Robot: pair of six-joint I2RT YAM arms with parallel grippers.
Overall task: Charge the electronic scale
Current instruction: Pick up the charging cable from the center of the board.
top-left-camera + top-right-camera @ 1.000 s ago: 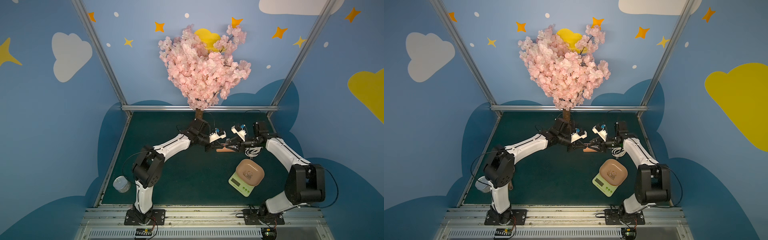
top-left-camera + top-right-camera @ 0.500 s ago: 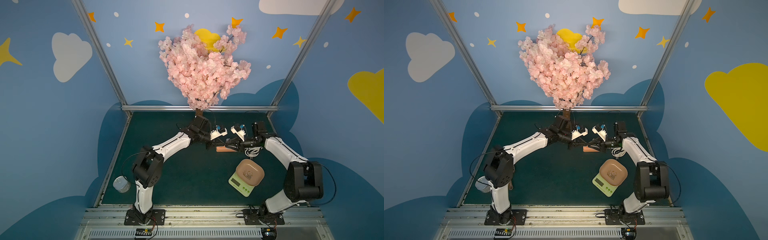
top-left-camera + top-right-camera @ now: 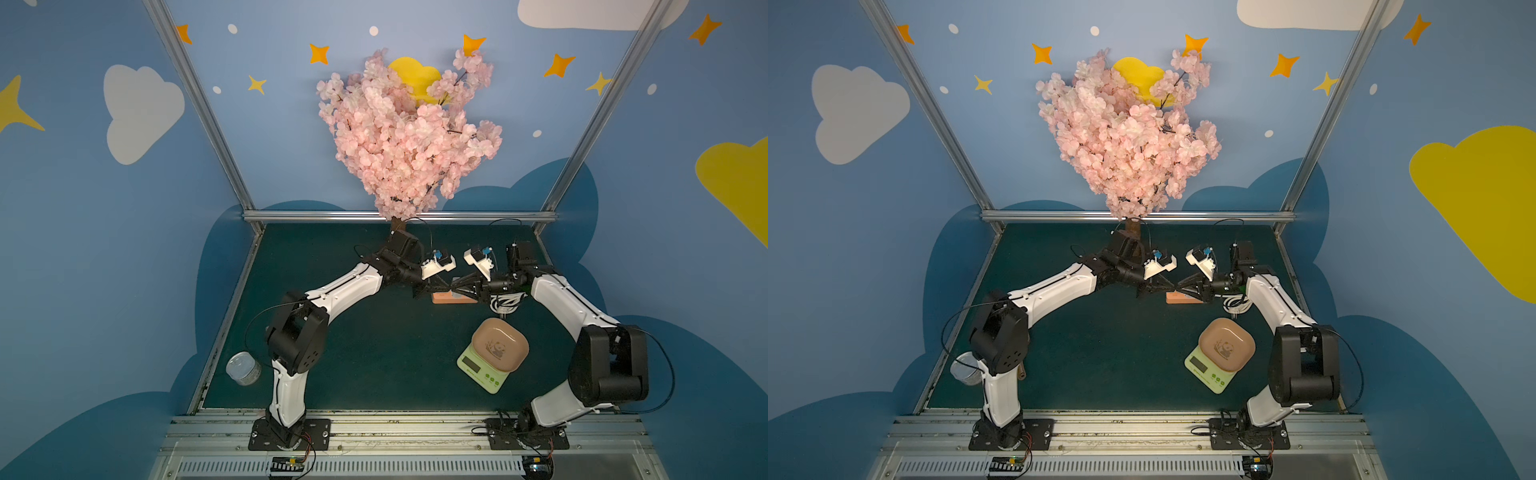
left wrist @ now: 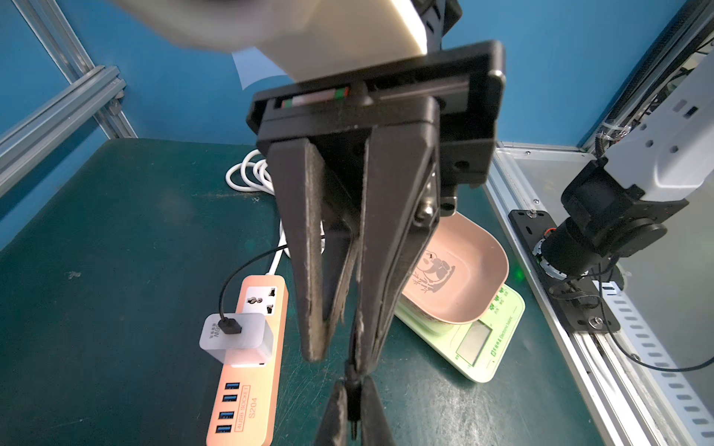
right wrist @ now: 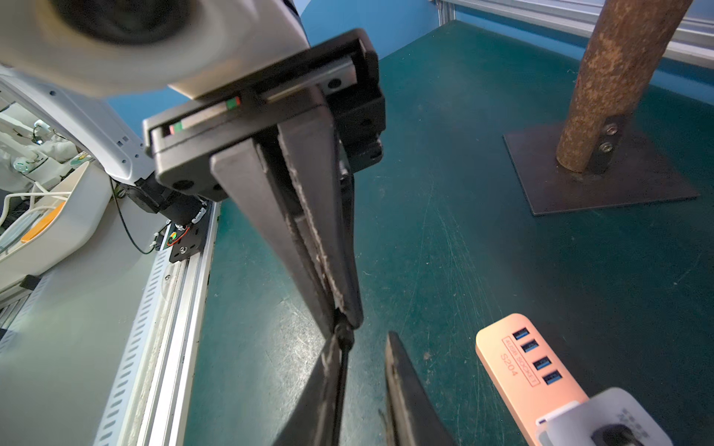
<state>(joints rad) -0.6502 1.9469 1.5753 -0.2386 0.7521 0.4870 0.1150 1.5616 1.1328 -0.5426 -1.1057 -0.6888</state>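
The electronic scale (image 3: 494,353) sits on the green surface (image 3: 374,353) near the right arm's base, display toward the front. It is apart from both arms, and nothing that can be seen is plugged into it. Farther back lies the orange power strip (image 4: 262,378), where a white charger cube (image 4: 251,340) carries one end of a black cable (image 4: 230,326). The supply side thus looks ready, and only the scale end remains to be connected. Both arms meet tip to tip just above the strip. The right fingers (image 5: 270,231) are pressed together and pinch the cable at their very tips, while the left fingers (image 4: 305,251) are drawn in close on the same stretch. This reads as a hand-over, probably so that the arm nearer the scale carries the loose end. Whether the left fingers truly clamp the cable is hard to make out, since it runs along one of them. The cable's free plug is hidden between the tips, and the scale's charging socket shows in no view. In both top views the arms cover most of the strip.
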